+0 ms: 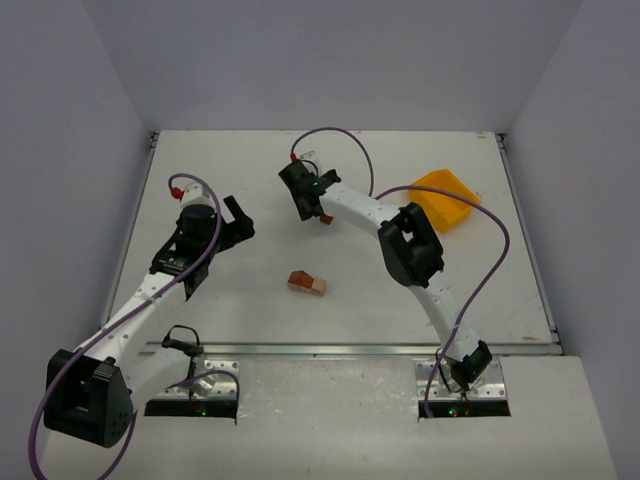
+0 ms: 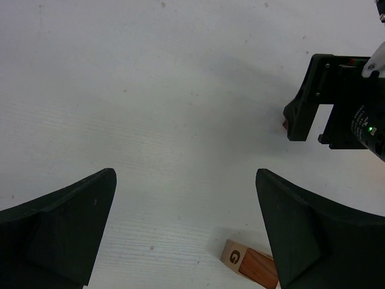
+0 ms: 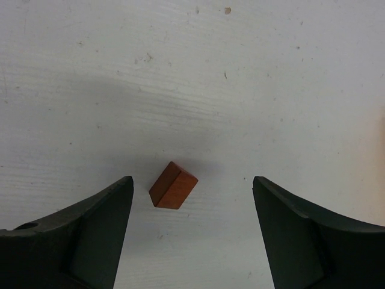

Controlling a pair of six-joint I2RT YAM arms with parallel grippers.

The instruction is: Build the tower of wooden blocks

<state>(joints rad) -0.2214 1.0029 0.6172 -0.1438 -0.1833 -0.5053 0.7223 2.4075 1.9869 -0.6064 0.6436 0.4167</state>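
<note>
Right claw (image 3: 192, 195): spread wide, gripping nothing, reddish-brown block (image 3: 173, 185) loose between fingers. Left claw (image 2: 185, 177): spread wide, empty. Wood block pair (image 1: 308, 284): frame centre, on counter (image 1: 250, 300)

We are observing a white bench (image 1: 250, 170) that is showing fine grain lines and small dark specks. Near its middle, a pale tan block (image 2: 233, 257) marked with the letter G is lying flat and touching a reddish-brown block (image 2: 260, 270) along one side. Farther back, a second reddish-brown block (image 3: 173, 185) is resting alone on the bare surface, well apart from the pair. Toward the far right, a yellow bin (image 1: 443, 200) is sitting with its sides running at an angle to the bench edges.
</note>
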